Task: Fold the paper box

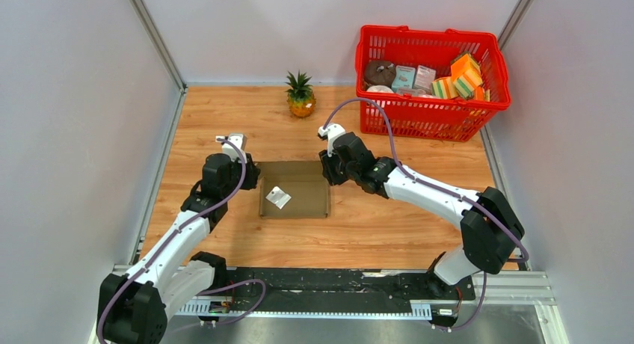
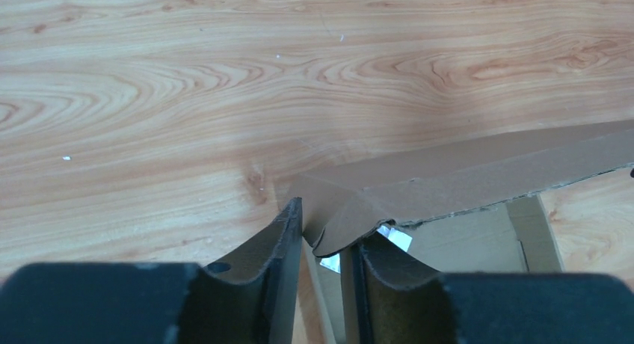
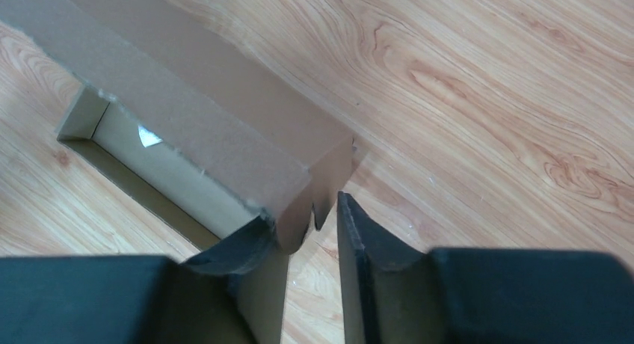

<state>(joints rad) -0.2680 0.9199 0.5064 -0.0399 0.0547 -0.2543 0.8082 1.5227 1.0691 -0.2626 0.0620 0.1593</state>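
Observation:
The paper box (image 1: 305, 198) is a brown cardboard tray lying in the middle of the table, with a small white tag (image 1: 278, 197) inside it. My left gripper (image 1: 253, 173) is at the box's far left corner. In the left wrist view its jaws (image 2: 329, 232) stand narrowly apart astride the corner wall, with a curled flap (image 2: 351, 228) between them. My right gripper (image 1: 327, 170) is at the far right corner. In the right wrist view (image 3: 314, 224) its jaws are narrowly apart astride the corner of the box (image 3: 224, 127), and bare wood shows in the gap.
A red basket (image 1: 430, 116) with small colourful packages stands at the back right. A small pineapple (image 1: 300, 96) stands at the back centre. Grey walls close in the table on the left, right and back.

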